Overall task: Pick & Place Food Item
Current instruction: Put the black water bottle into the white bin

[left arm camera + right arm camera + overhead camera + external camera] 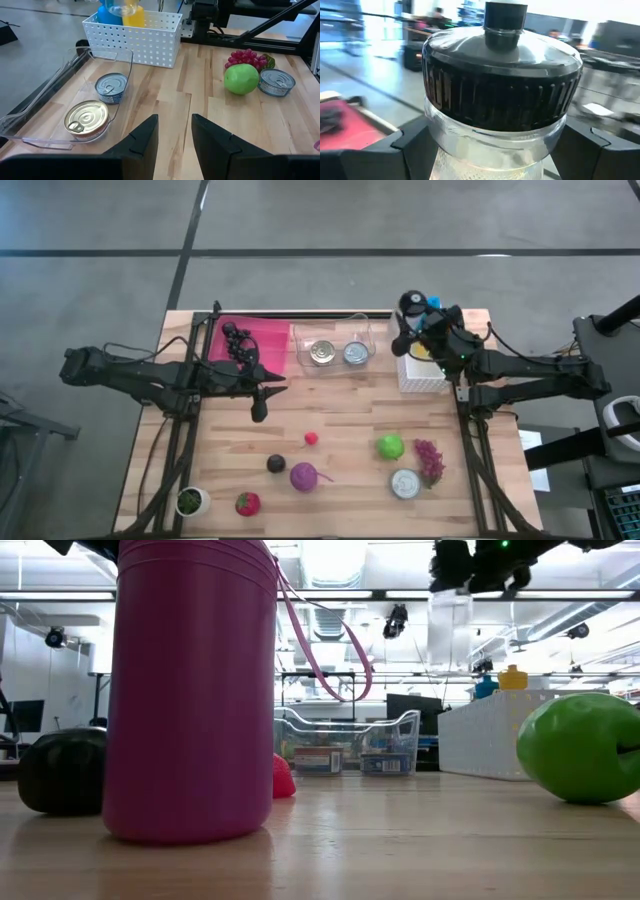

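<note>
A clear bottle (500,150) with a ribbed black cap (502,90) fills the right wrist view. My right gripper (412,330) is shut on it above the white perforated basket (425,372) at the table's far right. In the low view the bottle (450,625) hangs under the gripper, higher than the basket (490,735). A blue item (107,14) and a yellow item (134,17) stand in the basket. My left gripper (260,405) waits open over bare wood near the pink tray (275,335); its fingers show in the left wrist view (175,137). My right gripper pinches the bottle between its two fingers (412,142), one on either side of the clear neck (470,145) just under the black cap. The bottle stays upright, hanging below the fingers, lifted clear above the basket.
A clear bin (335,345) holds two tins. Black grapes (240,340) lie on the pink tray. On the near half lie a green apple (390,446), red grapes (430,460), a tin (405,483), a purple item (304,476), a dark ball (276,464) and a strawberry (247,503).
</note>
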Controlling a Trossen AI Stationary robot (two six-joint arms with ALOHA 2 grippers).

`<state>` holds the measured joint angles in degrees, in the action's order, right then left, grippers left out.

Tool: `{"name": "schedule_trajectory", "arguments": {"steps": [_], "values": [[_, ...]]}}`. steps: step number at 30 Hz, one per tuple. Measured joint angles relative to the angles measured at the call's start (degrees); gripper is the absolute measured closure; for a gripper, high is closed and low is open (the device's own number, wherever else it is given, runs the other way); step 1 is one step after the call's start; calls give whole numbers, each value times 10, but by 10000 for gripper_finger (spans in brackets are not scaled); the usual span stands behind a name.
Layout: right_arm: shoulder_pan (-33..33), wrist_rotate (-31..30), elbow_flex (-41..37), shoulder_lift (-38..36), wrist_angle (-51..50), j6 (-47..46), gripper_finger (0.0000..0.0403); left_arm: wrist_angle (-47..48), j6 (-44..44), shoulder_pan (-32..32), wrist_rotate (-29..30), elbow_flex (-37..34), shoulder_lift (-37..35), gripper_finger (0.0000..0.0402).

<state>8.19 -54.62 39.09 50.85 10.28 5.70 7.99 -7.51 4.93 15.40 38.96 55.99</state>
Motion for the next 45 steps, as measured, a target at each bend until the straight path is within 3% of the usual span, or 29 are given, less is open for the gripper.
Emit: {"name": "schedule_trajectory", "arguments": {"steps": [4, 24, 45], "values": [[14, -42, 0, 0, 1, 0, 98, 0, 0, 0, 0, 0, 0, 279], [142, -32, -50, 20, 21, -113, 98, 0, 0, 0, 0, 0, 0, 279], [165, -40, -70, 45, 52, -134, 106, 0, 1, 0, 0, 0, 0, 277]]}}
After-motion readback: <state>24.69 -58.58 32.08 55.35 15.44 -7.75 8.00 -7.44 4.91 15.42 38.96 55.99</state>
